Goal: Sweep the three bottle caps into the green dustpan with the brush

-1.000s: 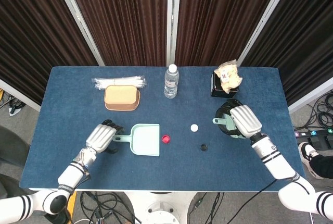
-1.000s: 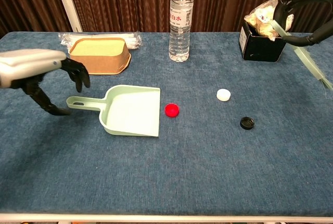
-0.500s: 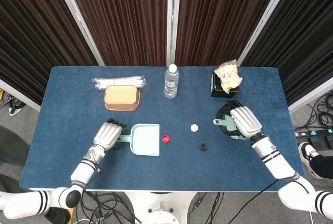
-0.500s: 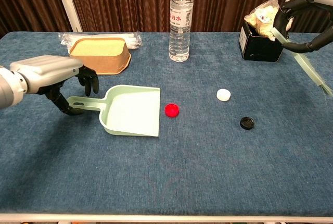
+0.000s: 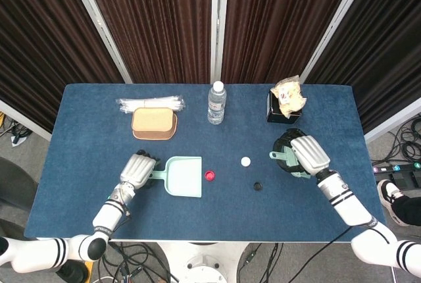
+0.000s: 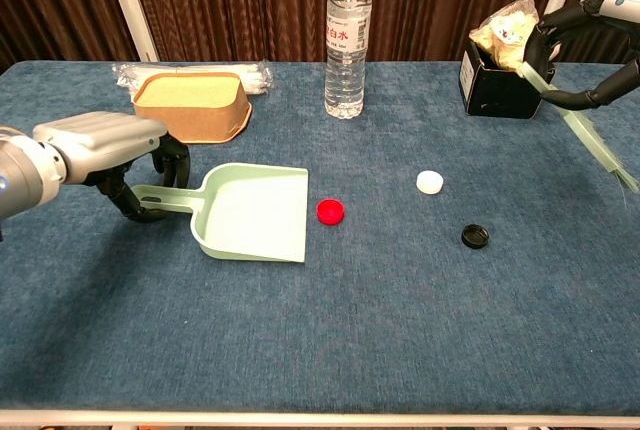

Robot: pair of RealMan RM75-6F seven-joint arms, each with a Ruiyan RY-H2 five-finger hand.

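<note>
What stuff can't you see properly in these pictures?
- Dustpan handle: in both views the left hand covers its end, so whether the fingers actually grip it is unclear.
- Brush: the chest view cuts its bristles off at the right edge; in the head view the right hand hides most of it.
- Water bottle label: print too small to read.
- Black box: its crinkly bag's contents cannot be made out.
</note>
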